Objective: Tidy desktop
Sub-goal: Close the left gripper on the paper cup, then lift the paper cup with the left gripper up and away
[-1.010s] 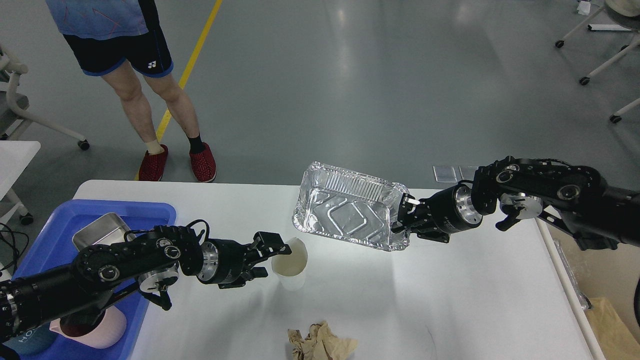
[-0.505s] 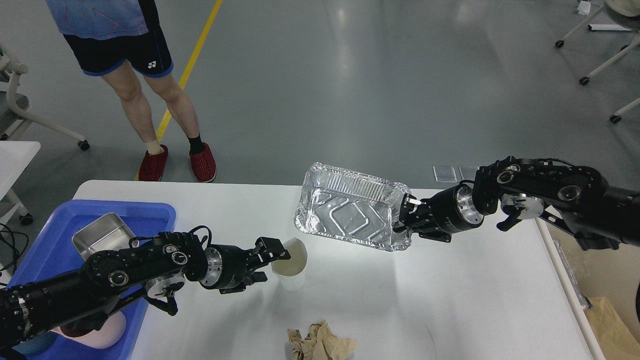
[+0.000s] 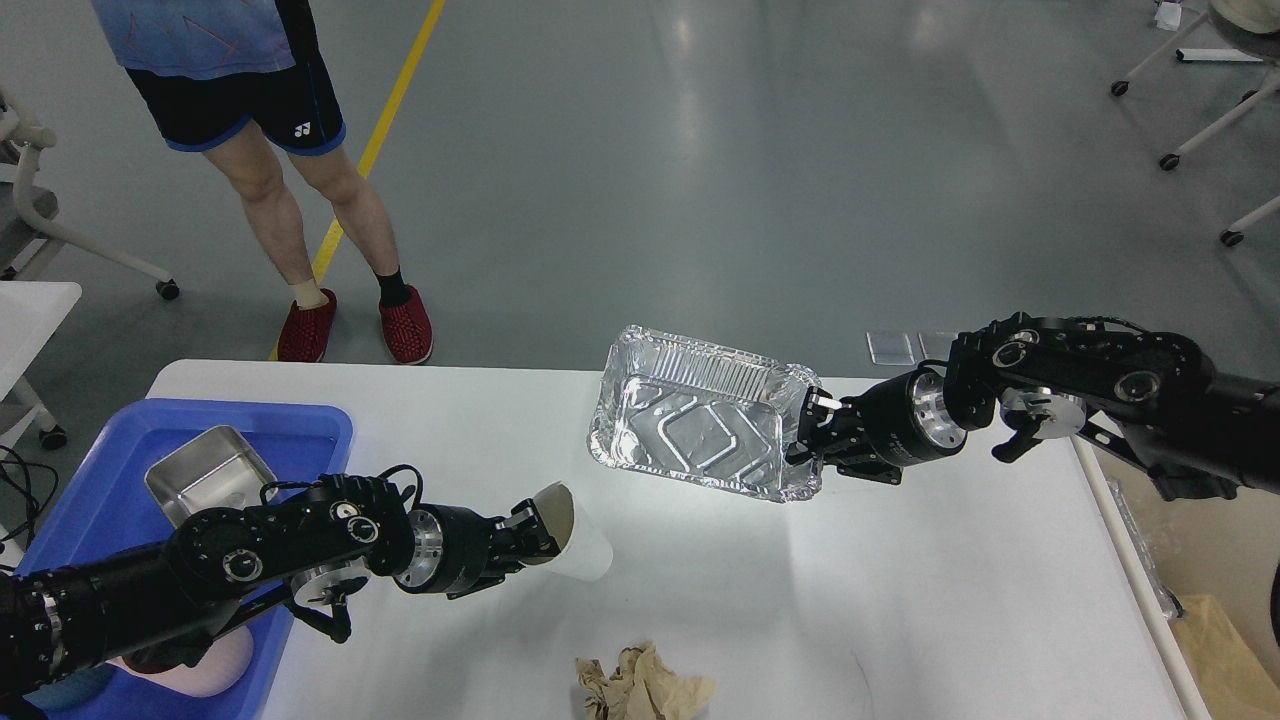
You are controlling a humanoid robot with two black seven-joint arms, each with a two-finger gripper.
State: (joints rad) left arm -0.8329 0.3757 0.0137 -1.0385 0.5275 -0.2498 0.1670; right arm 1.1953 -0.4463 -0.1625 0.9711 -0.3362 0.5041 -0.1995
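The white desktop [image 3: 900, 600] fills the lower half of the head view. My right gripper [image 3: 812, 440] is shut on the right rim of a shiny foil tray [image 3: 700, 425] and holds it tilted above the desktop, its open side facing me. My left gripper [image 3: 535, 530] is shut on the rim of a white paper cup [image 3: 575, 545], which is tipped over toward the left with its mouth facing my arm. A crumpled brown paper wad [image 3: 640, 685] lies at the desktop's front edge.
A blue tray [image 3: 110, 480] at the left holds a steel pan [image 3: 205, 470] and a pink cup [image 3: 205, 670]. A person [image 3: 290, 150] stands beyond the far left corner. A cream bin [image 3: 1230, 650] is at the right edge.
My left gripper closed on the cup's rim and moved down a little, tipping the cup from upright onto a slant. The right gripper and foil tray barely shifted.
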